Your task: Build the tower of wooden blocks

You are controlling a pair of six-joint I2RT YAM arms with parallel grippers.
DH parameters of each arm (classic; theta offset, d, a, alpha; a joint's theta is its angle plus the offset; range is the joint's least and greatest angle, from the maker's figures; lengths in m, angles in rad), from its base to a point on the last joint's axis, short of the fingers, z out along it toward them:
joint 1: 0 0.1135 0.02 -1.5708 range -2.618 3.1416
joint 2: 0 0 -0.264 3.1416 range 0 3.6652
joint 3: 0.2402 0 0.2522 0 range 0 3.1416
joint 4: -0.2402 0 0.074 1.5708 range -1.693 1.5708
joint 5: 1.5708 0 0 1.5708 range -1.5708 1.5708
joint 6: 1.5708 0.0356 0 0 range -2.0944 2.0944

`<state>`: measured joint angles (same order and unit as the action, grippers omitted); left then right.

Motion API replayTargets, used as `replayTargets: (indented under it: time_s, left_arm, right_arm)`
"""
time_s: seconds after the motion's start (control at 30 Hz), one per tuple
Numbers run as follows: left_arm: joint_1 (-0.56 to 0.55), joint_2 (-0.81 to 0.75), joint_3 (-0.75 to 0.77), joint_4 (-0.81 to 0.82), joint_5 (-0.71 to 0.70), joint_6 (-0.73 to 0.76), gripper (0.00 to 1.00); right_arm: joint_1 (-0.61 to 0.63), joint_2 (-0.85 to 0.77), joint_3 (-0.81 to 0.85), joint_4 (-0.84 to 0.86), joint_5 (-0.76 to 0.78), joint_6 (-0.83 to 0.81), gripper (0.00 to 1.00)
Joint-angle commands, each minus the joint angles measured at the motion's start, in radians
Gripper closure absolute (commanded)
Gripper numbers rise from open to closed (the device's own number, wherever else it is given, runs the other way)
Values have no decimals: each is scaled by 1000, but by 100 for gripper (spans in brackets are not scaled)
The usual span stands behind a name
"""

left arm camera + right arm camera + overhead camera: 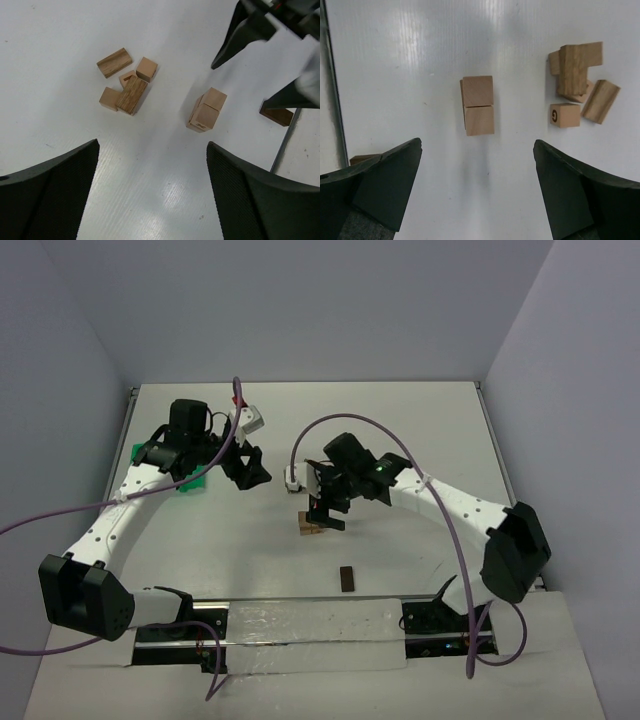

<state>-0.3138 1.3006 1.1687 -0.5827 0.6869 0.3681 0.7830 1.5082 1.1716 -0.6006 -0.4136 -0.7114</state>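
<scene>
The tower (309,527) is a short stack of light-tan blocks in the middle of the table. It shows in the right wrist view (478,105) with two cubes side by side on top, and in the left wrist view (206,110). A loose pile of wood blocks (576,75) lies beside it, also in the left wrist view (125,84); one cube (565,115) bears a letter G. My right gripper (477,195) is open and empty above the tower (325,510). My left gripper (152,200) is open and empty, off to the left (255,472).
A dark brown block (346,579) lies near the table's front edge, also in the left wrist view (276,114). The green bin (190,480) sits at the left, mostly hidden under my left arm. A metal rail (300,615) runs along the near edge.
</scene>
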Motion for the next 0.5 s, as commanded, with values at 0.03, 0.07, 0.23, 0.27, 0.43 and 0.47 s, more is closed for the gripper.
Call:
replayTargets:
  time_s: [0.03, 0.07, 0.23, 0.27, 0.43, 0.47]
  left_arm:
    - [26, -20, 17, 15, 39, -12, 1]
    - [28, -21, 17, 11, 38, -11, 1]
    - [43, -9, 11, 7, 9, 11, 1]
    - [43, 2, 13, 7, -6, 20, 1]
    - [43, 80, 46, 18, -52, 67, 5]
    - [42, 101, 52, 27, -55, 80, 6]
  right_arm:
    - [-44, -178, -15, -17, -57, 45, 0]
    - [-63, -199, -17, -16, -61, 55, 0]
    - [-219, -295, -46, -8, -145, 112, 0]
    - [-263, -317, -63, -3, -155, 122, 0]
    - [-428, -391, -161, 8, -191, 146, 0]
    - [-450, -405, -172, 11, -190, 149, 0]
